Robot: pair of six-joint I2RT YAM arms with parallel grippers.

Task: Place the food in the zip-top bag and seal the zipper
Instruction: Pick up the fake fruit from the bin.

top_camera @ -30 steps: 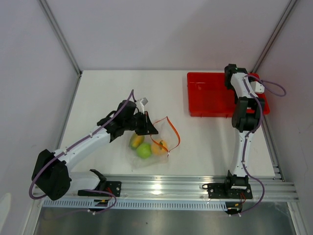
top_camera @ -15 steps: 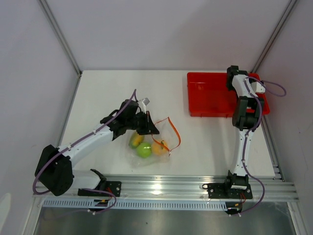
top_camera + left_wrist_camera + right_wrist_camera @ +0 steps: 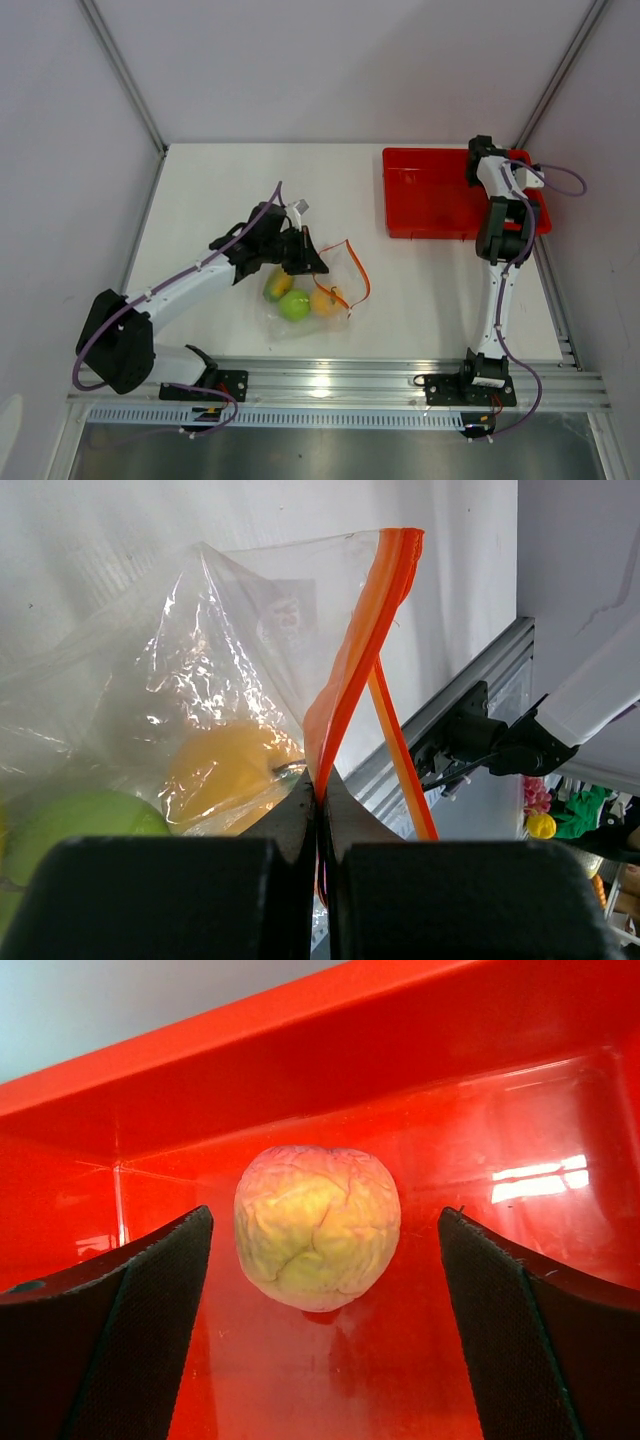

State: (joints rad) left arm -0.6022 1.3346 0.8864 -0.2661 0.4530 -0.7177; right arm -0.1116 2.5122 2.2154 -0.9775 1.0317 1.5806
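The clear zip-top bag (image 3: 310, 300) lies near the table's front middle, holding the yellow-green mango (image 3: 279, 285), the green apple (image 3: 294, 308) and one orange-yellow peach (image 3: 326, 300). Its orange-red zipper (image 3: 355, 268) loops up to the right. My left gripper (image 3: 308, 262) is shut on the zipper strip (image 3: 350, 685) and holds the mouth up; the peach (image 3: 225, 775) and apple (image 3: 75, 825) show through the plastic. My right gripper (image 3: 325, 1290) is open inside the red tray (image 3: 425, 195), its fingers either side of the second peach (image 3: 317, 1225) without touching it.
The red tray stands at the back right, its walls (image 3: 300, 1070) close around my right gripper. An aluminium rail (image 3: 330, 380) runs along the table's front edge. Grey walls enclose the table on three sides.
My left arm has shifted slightly right, still gripping the zipper. My right wrist has moved a little further right over the tray's far end.
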